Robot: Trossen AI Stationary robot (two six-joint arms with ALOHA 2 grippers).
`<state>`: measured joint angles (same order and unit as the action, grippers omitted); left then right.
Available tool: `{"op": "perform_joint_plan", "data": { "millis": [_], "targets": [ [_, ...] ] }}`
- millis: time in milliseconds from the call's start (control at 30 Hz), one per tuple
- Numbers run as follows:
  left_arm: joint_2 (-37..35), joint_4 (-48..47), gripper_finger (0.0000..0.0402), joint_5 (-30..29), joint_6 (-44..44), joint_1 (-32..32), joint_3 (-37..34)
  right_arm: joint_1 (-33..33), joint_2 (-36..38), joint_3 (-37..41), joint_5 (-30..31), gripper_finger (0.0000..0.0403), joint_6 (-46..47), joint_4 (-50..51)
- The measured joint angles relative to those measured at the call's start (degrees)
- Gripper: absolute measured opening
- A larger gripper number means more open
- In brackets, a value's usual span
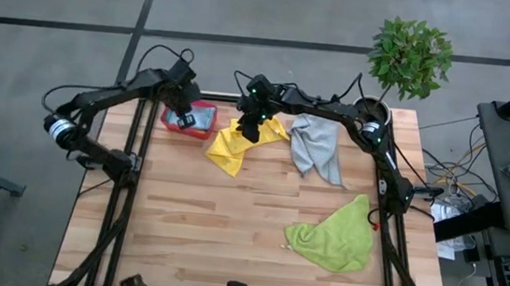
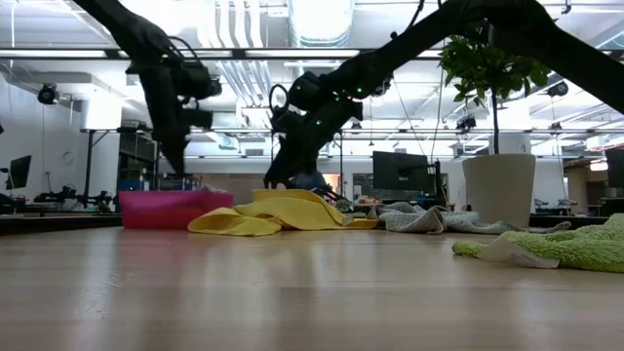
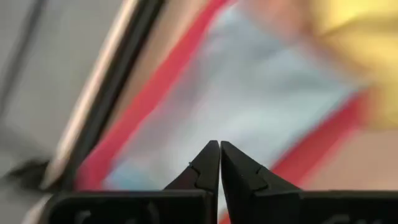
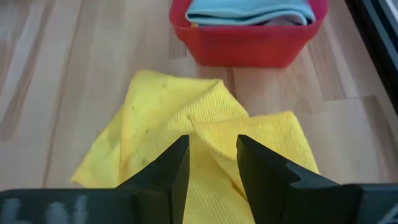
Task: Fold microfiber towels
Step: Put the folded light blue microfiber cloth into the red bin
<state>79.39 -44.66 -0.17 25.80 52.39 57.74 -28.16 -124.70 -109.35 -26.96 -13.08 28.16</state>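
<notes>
A yellow towel heap (image 1: 231, 145) (image 4: 161, 124) lies crumpled on the wooden table at the far middle, with one fold on top of another. My right gripper (image 1: 249, 131) (image 4: 212, 144) grips its far part, fingers slanting down. A folded light blue towel (image 4: 249, 11) (image 3: 249, 93) lies in the pink-red bin (image 1: 209, 110) at the far left. My left gripper (image 1: 182, 120) (image 3: 219, 144) is shut above it. A grey towel (image 1: 318, 147) lies crumpled right of the yellow one. A lime green towel (image 1: 335, 237) lies at the near right.
A potted plant (image 1: 409, 55) in a white pot (image 2: 499, 190) stands at the table's far right corner. Bare wood spreads over the near left and middle of the table (image 1: 189, 240). The bin (image 2: 166, 208) sits close beside the yellow heap (image 2: 263, 214).
</notes>
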Motion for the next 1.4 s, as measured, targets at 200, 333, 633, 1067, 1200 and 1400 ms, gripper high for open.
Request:
{"op": "perform_joint_plan", "data": {
  "millis": [200, 333, 633, 1067, 1200, 1400],
  "targets": [
    [0.2, 5.6, 0.0, 6.3, -0.6, -1.5, -2.2, 0.0, 0.0, 0.1, 0.0, 0.0123, 0.0, -0.1],
    [1.6, 8.1, 0.0, 8.0, -0.9, -3.0, -4.7, 0.0, 0.0, 0.1, 0.0, 0.0123, 0.0, -0.1],
    [6.6, 13.1, 0.0, 8.8, -3.9, -5.3, -8.3, 0.0, 0.0, 0.1, 0.0, 0.0123, 0.0, -0.1],
    [4.4, 17.9, 0.0, 4.1, -4.1, -5.3, -4.4, 0.0, 0.0, 0.1, 0.0, 0.0123, 0.4, 0.1],
    [5.5, 18.2, 0.0, 5.7, -4.1, -5.4, -4.6, 0.0, 0.0, 0.1, 0.0, 0.0123, 0.4, 0.1],
    [8.8, 18.4, 0.0, 5.9, -4.5, -5.6, -5.4, 0.0, 0.0, 0.1, 0.0, 0.0123, 0.2, 0.1]
  ]
}}
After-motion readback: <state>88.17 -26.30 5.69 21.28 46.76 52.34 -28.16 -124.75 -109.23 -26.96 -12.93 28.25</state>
